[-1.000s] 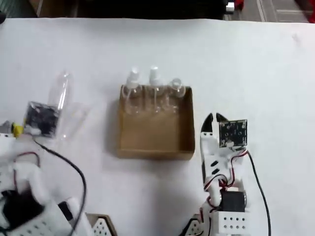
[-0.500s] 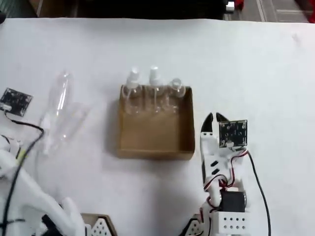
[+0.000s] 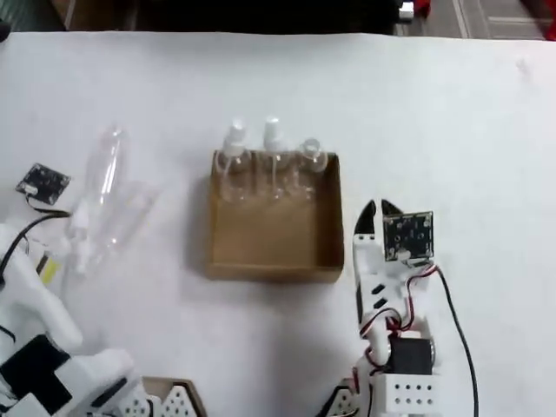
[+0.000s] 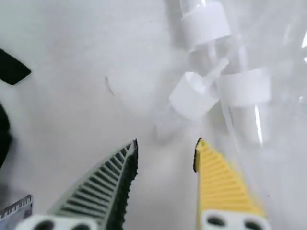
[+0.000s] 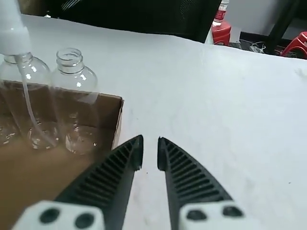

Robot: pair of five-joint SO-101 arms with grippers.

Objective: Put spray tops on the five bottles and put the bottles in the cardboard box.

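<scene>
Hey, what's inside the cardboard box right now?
Three clear bottles stand along the far wall of the cardboard box: two with white spray tops, one open-necked bottle. The rest of its floor is bare. The strip behind the bottles is covered.

Past white table (image 3: 469,113) far edge, dark chair (image 5: 144,19) at twelve o'clock, with red container (image 5: 222,28) and grey floor (image 3: 495,17) at one o'clock.

Bright, even overhead light on the flat white surface (image 3: 452,113).
Shadows are soft and short: a faint one lies beside the brown cardboard box (image 3: 276,234), another under the left arm's grey-and-yellow hand (image 4: 165,146). Small glints mark the clear plastic bottles (image 5: 72,105); the room behind the surface is dark.
</scene>
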